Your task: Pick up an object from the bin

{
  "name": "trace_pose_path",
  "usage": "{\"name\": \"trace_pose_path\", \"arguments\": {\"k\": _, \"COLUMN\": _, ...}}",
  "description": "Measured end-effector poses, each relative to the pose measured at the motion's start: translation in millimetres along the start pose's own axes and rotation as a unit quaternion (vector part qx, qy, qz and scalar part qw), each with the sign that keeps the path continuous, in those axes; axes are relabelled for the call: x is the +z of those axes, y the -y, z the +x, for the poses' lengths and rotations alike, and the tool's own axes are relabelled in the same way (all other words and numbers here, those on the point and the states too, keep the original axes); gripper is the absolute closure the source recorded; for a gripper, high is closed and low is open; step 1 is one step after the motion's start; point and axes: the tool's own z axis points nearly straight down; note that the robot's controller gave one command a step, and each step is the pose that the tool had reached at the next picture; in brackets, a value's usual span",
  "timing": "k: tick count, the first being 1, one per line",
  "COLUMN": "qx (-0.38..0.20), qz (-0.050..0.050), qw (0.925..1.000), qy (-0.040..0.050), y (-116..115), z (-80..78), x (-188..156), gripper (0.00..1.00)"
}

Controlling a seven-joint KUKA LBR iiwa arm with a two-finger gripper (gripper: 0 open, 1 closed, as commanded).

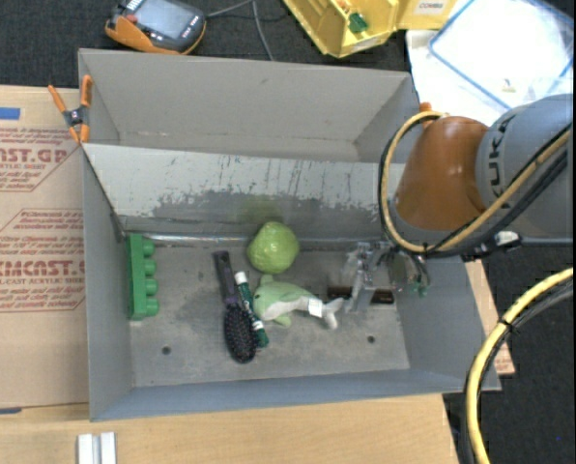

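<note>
End effector (358, 296) low, bin (269, 167) R side, nr pale-green item (284, 301).

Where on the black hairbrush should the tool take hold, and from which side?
The hairbrush lies flat. Its thin handle's upper end is probably best, taken from straight above, closing across it. Lower down, a green pen-like thing crowds its right side, while the upper end lies bare.

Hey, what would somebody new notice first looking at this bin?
Probably the big arm with its orange cover, reaching in from the right, its pincer down in the bin beside a pale green and white thing. Then the bright greens: a ball at the middle back, a studded block by the left wall, plus a black hairbrush in front.
</note>
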Motion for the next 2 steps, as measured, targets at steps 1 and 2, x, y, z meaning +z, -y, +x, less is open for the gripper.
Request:
{"name": "trace_pose_path", "arguments": {"k": 1, "qx": 0.0, "qz": 0.0, "qw": 1.0, "qy": 0.0054, "y": 0, "z": -2.5, "x": -44, "gripper": 1.0}}
{"name": "trace_pose_path", "arguments": {"k": 2, "qx": 0.0, "qz": 0.0, "qw": 1.0, "qy": 0.0047, "y": -1, "z": -1.6, "x": -74, "gripper": 1.0}}
